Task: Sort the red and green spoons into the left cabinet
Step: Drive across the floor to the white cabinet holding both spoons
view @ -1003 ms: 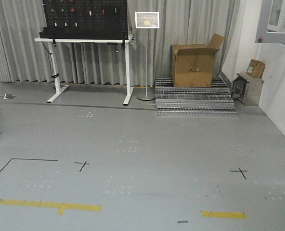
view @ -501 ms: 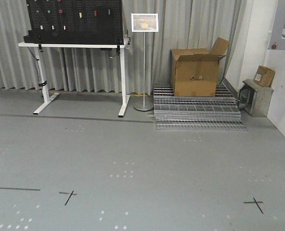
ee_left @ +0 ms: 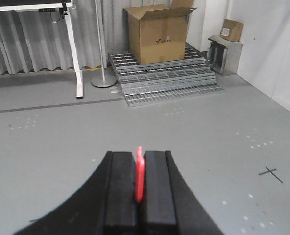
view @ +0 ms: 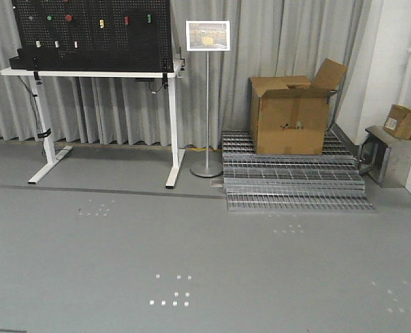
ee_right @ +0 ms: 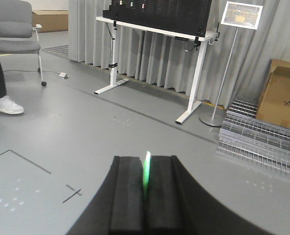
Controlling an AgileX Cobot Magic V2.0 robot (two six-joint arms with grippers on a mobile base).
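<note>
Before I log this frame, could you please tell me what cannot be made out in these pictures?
- the red spoon: left wrist view, only a thin edge shows; the left hand clamped on it hides the rest.
- the green spoon: right wrist view, likewise hidden by the right hand.
- the left cabinet: in no view.
- items on the pegboard: front view, too small to name.
</note>
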